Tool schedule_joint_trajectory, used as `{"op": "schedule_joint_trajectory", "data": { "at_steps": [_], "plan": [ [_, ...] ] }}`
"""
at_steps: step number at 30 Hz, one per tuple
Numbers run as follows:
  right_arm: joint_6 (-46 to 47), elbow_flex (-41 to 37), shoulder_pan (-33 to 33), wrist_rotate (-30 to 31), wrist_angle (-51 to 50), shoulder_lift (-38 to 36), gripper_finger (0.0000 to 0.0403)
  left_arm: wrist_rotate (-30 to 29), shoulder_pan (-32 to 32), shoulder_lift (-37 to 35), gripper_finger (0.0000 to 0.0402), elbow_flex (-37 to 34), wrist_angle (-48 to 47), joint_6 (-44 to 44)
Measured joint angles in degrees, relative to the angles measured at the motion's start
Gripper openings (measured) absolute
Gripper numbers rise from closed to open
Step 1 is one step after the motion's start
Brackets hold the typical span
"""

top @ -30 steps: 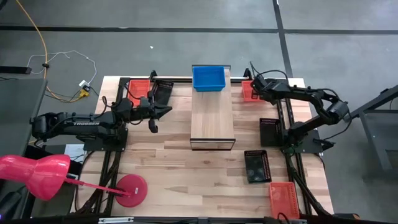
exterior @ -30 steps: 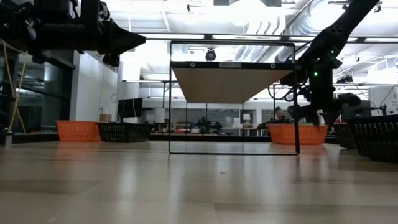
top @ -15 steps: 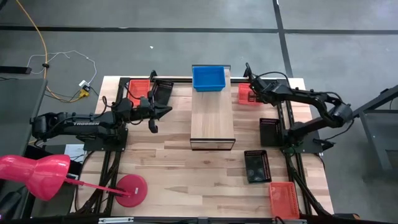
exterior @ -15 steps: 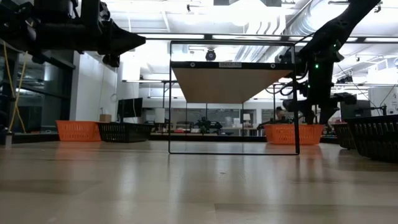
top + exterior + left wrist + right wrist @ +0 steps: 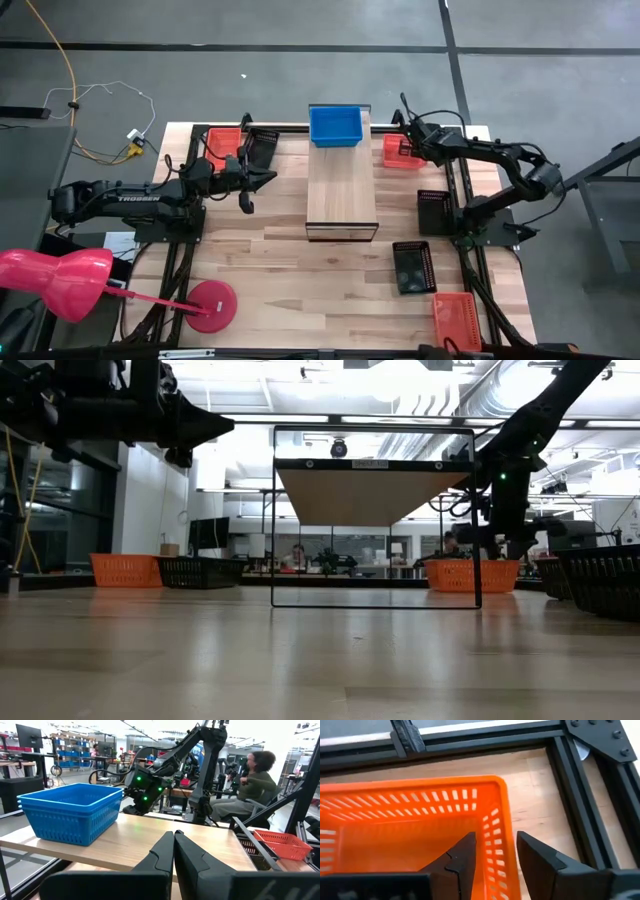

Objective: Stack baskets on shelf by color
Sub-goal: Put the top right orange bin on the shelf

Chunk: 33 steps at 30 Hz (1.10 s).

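The shelf (image 5: 341, 190) stands mid-table with blue baskets (image 5: 335, 125) nested on its far end, also seen as blue baskets (image 5: 70, 817) in the left wrist view. A red-orange basket (image 5: 397, 152) sits on the table by the far right corner. My right gripper (image 5: 495, 837) is open over it from above, one finger inside its side wall and one outside, close to a corner. My left gripper (image 5: 173, 837) is shut and hovers left of the shelf (image 5: 150, 835), pointing at it. Another red-orange basket (image 5: 222, 143) and a black basket (image 5: 260, 150) sit far left. My right gripper straddles the red-orange basket's side wall (image 5: 501, 807) near its corner, coming down from above, with one finger (image 5: 462, 857) inside and one finger (image 5: 537, 860) outside. I cannot tell whether either finger touches the wall. The basket rests flat on the table.
Two black baskets (image 5: 434, 210) (image 5: 412, 267) and a red-orange one (image 5: 455, 318) lie along the right side. A pink lamp-like object (image 5: 60, 280) with a round base (image 5: 210, 305) stands near left. A person (image 5: 255, 785) sits beyond the table. Black frame rails (image 5: 580, 780) run beside the basket.
The right gripper moved a little toward the table's left, and the red-orange basket under it slid the same way along the table. Since half a second ago the basket has stayed put and the gripper has eased slightly back to the right.
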Motion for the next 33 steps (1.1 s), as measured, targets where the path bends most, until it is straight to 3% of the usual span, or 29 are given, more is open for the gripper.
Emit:
{"op": "schedule_joint_trajectory", "data": {
  "at_steps": [7,14,21,27,33],
  "plan": [
    [0.2,0.0,1.7,2.2,-6.3,-1.1,0.0011,0.7,0.0,0.0,0.0001,0.0,0.0,-0.4],
    [1.1,1.5,7.1,6.2,-20.0,-12.7,0.0005,1.9,0.0,0.0,0.0001,0.0,0.0,-0.4],
    [5.0,11.3,14.8,9.1,-36.5,-24.0,0.0002,1.9,0.0,0.0,0.0001,0.0,0.7,-0.4],
    [9.5,23.5,26.3,9.5,-47.7,-27.3,0.0001,1.9,0.0,0.0,0.0001,0.0,1.1,-0.4],
    [12.8,31.8,41.8,6.8,-46.1,-27.1,0.0001,2.0,0.0,0.0,0.0001,0.0,1.1,-0.7]
  ]
}}
